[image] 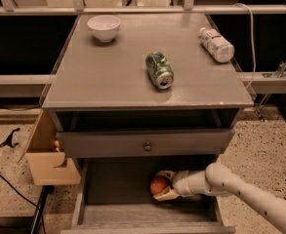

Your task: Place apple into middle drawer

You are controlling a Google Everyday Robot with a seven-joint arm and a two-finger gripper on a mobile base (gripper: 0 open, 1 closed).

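The red-orange apple (pixel 156 185) is low inside the pulled-out middle drawer (pixel 111 191), right of its centre, at or just above the grey floor. My gripper (pixel 158 185) reaches in from the right on a white arm. Its tan fingers (pixel 165 174) sit above and below the apple and are opening. Whether the apple touches the floor I cannot tell.
Above the open drawer is a shut grey drawer front with a round knob (pixel 147 146). On the tabletop are a white bowl (pixel 104 27), a green can (pixel 159 69) lying on its side and a plastic bottle (pixel 216 44). A tan wooden box (pixel 52 162) hangs at the left.
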